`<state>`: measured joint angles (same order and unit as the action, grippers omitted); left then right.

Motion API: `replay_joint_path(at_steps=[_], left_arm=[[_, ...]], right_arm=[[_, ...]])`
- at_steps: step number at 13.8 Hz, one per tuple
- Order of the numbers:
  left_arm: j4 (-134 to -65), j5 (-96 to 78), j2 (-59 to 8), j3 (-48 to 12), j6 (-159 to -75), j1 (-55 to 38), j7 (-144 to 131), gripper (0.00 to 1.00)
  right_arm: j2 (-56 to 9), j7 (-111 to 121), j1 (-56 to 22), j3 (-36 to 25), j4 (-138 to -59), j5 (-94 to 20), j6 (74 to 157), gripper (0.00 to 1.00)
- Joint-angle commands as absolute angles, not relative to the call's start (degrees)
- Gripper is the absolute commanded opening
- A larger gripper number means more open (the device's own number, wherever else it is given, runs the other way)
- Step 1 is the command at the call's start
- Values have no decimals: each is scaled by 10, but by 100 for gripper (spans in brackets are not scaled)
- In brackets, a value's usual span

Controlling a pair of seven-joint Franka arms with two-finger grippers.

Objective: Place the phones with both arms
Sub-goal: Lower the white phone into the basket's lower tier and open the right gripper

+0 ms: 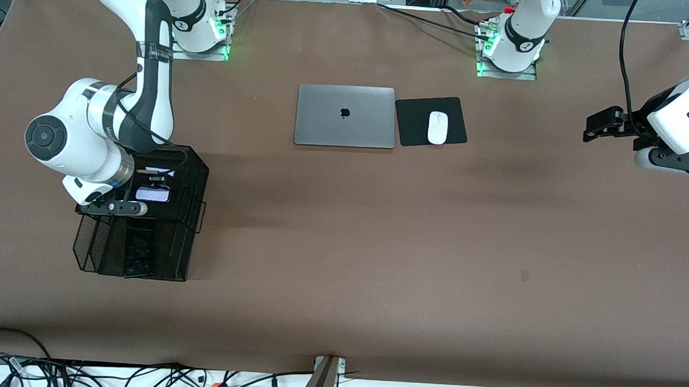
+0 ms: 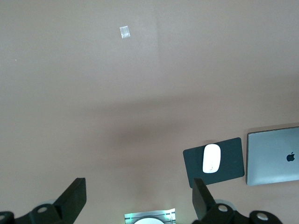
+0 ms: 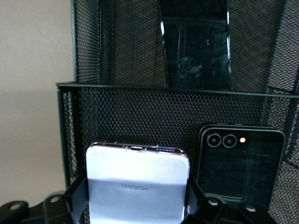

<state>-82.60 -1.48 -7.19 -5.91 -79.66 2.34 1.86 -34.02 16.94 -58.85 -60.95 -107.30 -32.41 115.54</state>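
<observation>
Two arms are working at the counter (image 1: 341, 263). The right gripper (image 3: 138, 205) is hanging over the black mesh rack (image 1: 162, 249) at the right arm's end, its jaws pinching the white phone (image 3: 138, 184) beside the squarish black phone (image 3: 240, 165); the long black phone (image 3: 195, 44) is sitting in another compartment. The left gripper (image 2: 138, 198) is waiting over bare counter, jaws spread wide.

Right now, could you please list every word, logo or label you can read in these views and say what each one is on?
"HUAWEI", seen upside down, on the pale lavender-white phone held by the right gripper in the black mesh rack.
Apple logo, no words, on the silver laptop.
Markings on the arms' base bands: too small to read.
</observation>
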Motion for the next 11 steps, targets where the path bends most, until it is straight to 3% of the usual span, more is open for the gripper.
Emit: replay_joint_path(at_steps=[1, 7, 11], left_arm=[[-837, -25, -65, -59, -804, 25, 33, 100], [-837, -25, -69, -59, -802, 25, 33, 100], [-836, -24, -68, -59, -798, 25, 33, 100]], right_arm=[[-332, 187, -596, -614, -1082, -336, 1162, 100], [-325, 185, -596, -633, -1033, -335, 1146, 100], [-329, 178, -574, -673, -921, -333, 1017, 99]])
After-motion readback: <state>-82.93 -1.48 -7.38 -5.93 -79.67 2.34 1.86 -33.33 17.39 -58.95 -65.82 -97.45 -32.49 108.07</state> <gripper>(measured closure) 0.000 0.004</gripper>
